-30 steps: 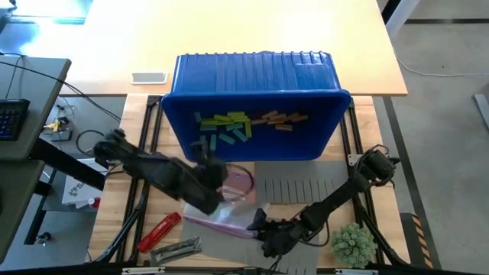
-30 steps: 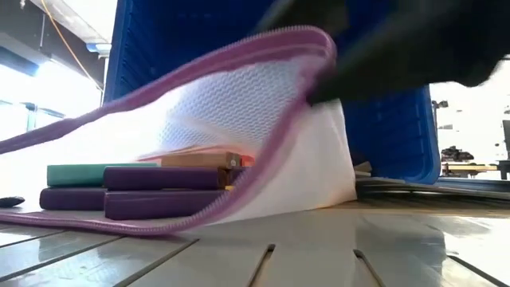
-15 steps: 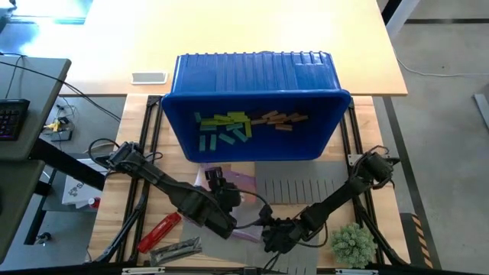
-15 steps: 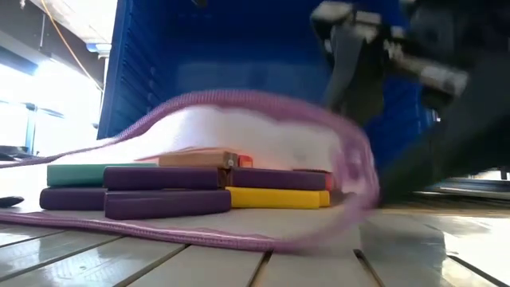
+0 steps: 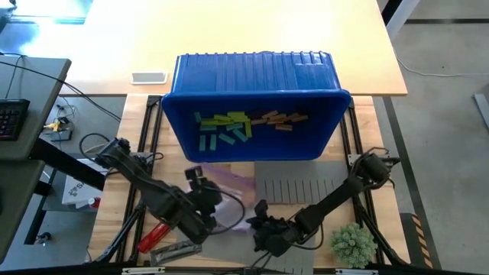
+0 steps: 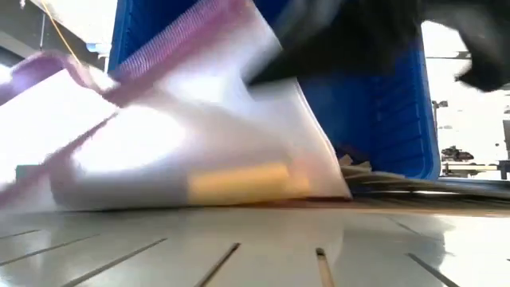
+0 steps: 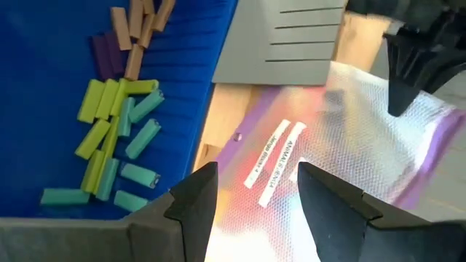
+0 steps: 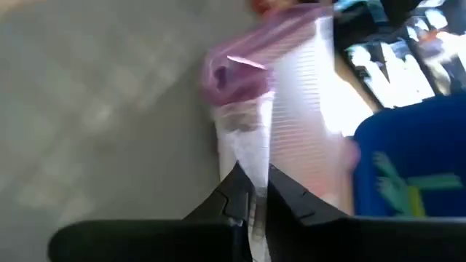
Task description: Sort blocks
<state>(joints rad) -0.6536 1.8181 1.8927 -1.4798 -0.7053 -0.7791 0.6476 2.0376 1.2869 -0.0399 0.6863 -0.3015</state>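
Right gripper (image 8: 251,191): low over the grey mat (image 5: 306,187); fingers pinched together on a corner of the white mesh pouch (image 7: 328,156), fabric visible between the tips in the right wrist view
Left gripper (image 7: 251,200): hovering well above the pouch; fingers spread apart with nothing between them
Pouch: purple zip edge (image 6: 171,44) lifted; one tan block (image 6: 239,182) shows through the fabric, the rest blurred
Blocks (image 5: 248,126): lime, teal and tan bars lie grouped by colour on the floor of the blue bin (image 5: 256,72)
Step in hand (judged): hold the pouch down so that the left gripper can open it or draw blocks out
Method: keep the pinch on fabric only, clear of the zip; pull gently to tension the mouth; bring the left fingers in along the open edge
Risk: a jerk could spill blocks onto the mat
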